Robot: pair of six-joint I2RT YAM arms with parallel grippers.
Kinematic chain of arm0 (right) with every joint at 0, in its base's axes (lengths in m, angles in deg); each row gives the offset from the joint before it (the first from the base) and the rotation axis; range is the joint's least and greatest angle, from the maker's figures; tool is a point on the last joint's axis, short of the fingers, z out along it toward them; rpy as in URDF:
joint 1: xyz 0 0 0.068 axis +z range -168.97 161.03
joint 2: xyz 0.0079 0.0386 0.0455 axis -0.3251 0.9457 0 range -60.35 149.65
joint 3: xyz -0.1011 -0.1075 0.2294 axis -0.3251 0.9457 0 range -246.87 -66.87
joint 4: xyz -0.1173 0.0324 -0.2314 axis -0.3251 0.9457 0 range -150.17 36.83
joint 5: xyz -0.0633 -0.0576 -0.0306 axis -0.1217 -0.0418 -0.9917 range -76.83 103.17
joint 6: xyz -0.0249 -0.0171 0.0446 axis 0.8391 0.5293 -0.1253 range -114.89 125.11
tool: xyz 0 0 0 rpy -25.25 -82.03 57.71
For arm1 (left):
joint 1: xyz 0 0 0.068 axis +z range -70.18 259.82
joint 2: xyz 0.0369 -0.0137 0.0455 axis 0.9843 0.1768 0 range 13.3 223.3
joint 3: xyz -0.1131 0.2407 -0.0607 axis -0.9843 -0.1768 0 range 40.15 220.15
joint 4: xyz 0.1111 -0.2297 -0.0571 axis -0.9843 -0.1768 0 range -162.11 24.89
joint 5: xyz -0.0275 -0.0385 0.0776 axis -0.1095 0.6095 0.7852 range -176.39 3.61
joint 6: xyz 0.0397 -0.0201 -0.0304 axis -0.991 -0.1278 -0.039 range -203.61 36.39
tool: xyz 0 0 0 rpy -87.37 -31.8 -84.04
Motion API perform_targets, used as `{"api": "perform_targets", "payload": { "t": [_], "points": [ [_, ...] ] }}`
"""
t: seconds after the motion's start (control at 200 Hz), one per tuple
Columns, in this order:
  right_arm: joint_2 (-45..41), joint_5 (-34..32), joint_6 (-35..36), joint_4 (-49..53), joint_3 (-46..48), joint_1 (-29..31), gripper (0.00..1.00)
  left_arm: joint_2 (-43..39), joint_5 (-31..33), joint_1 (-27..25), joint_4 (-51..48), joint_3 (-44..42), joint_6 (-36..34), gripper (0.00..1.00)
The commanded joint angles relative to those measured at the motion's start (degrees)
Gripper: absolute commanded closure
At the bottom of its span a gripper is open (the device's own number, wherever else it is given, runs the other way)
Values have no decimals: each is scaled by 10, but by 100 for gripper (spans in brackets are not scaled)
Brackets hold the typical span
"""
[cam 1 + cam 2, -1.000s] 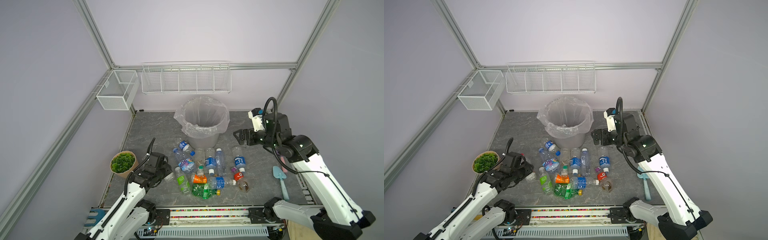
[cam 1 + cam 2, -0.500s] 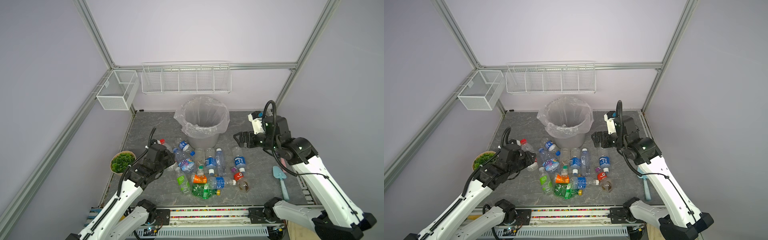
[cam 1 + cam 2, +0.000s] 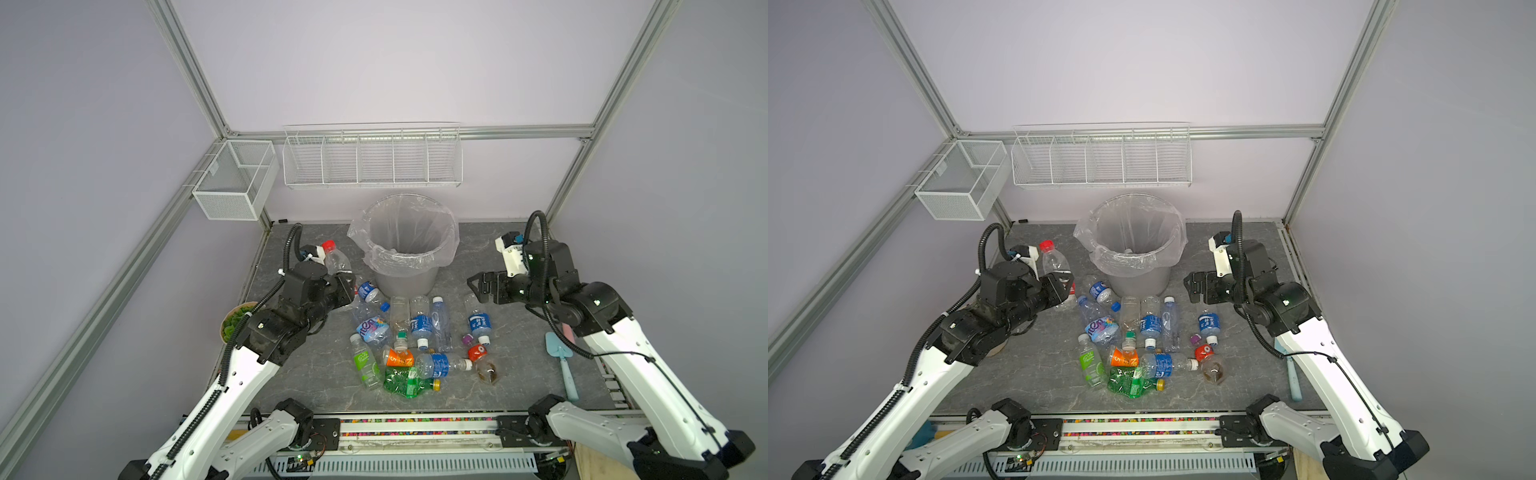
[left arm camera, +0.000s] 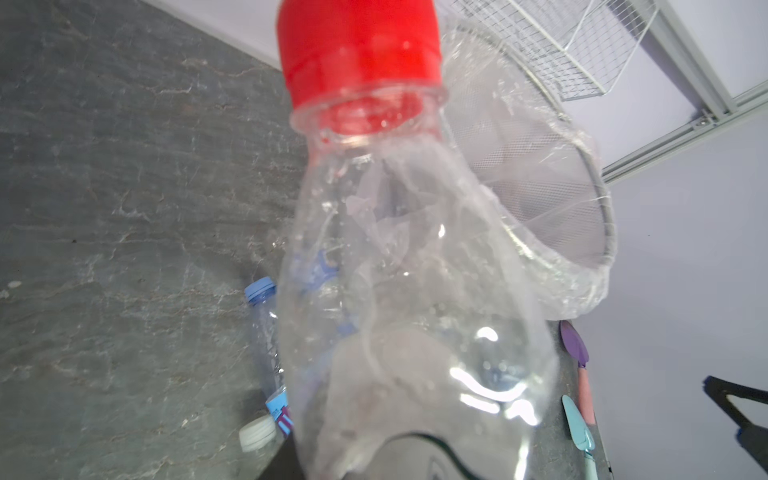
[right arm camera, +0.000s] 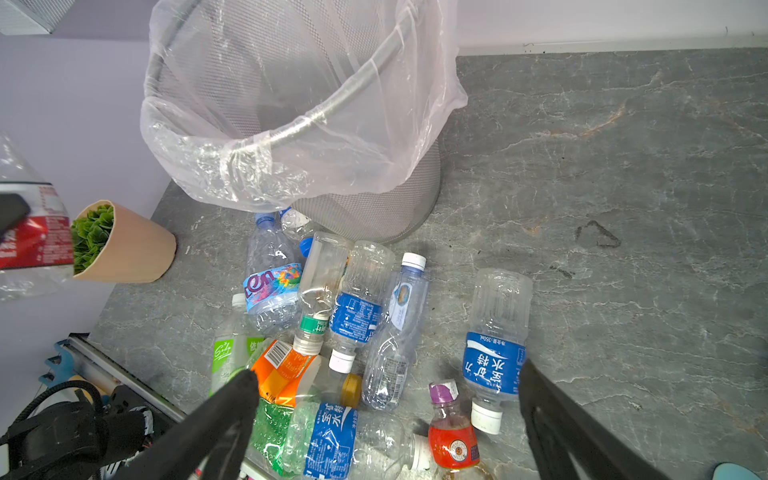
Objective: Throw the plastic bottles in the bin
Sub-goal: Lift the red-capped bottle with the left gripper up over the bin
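Red-capped bottle [image 3: 335,261] held beside the bin [image 3: 405,278], not yet over its mouth.
The clear, thin-walled, dented bottle is clamped at its lower body by the left gripper [image 3: 344,281], beside the mesh bin with its loose glossy liner [image 3: 360,232]. If released here, it would likely be dropped onto the stone-patterned bench [image 3: 498,249]; the slick wall could also be squeezed out. The right gripper [image 3: 476,289] is spread wide and empty above the remaining bottles [image 3: 415,328].

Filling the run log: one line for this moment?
left gripper: holds red-capped bottle, off table, beside bin | right gripper: open, empty | other bottles: on table
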Motion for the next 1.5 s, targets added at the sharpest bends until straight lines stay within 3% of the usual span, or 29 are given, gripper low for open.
{"api": "perform_targets", "payload": {
  "t": [0.0, 0.555, 0.755, 1.23, 1.494],
  "points": [
    [-12, 10, -8, -9, 8, -4, 0, 17, 10, -7, 8, 47, -39, 78],
    [-27, 17, -13, -4, 21, -4, 1, 117, 31, -33, 17, 293, -163, 80],
    [-33, 16, -13, 1, 27, -4, 1, 182, 33, -44, -27, 424, -204, 80],
    [-46, 7, -11, 9, 37, -5, 1, 295, 83, -101, -77, 614, -287, 80],
    [-50, 5, -12, 12, 40, -4, 1, 358, 89, -109, -114, 703, -298, 80]
  ]
}}
